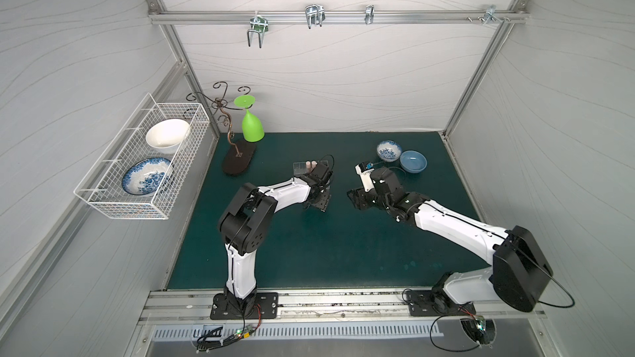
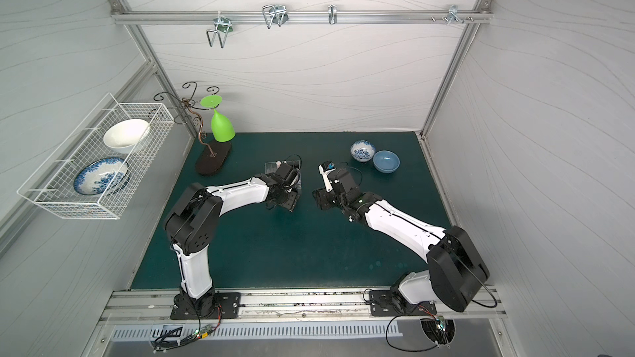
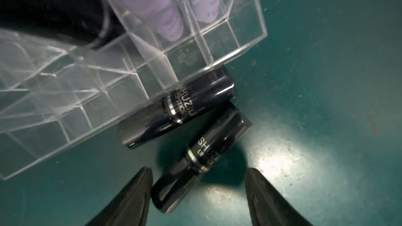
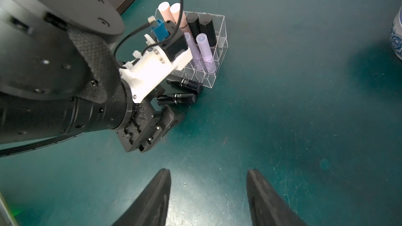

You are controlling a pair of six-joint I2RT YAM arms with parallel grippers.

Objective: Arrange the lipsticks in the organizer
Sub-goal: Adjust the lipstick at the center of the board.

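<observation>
The left gripper [image 3: 199, 169] hung low over the dark green mat [image 3: 326, 127], fingers spread. One end of a black lipstick [image 3: 202, 159] lay between them, not pinched. That tube lay on its side, its long axis slanting away from the fingers toward the organizer [image 3: 217, 46], neither square across the gap nor in line with it. A wrist turn looked needed before closing.

A second black lipstick [image 3: 176, 114] lay just beyond, against the organizer's clear near wall, leaving little room there. Pink, black and lilac upright tubes [image 4: 204, 51] stood in cells.

The right gripper [image 4: 208, 170], fingers spread and empty, sat farther right over bare mat.
</observation>
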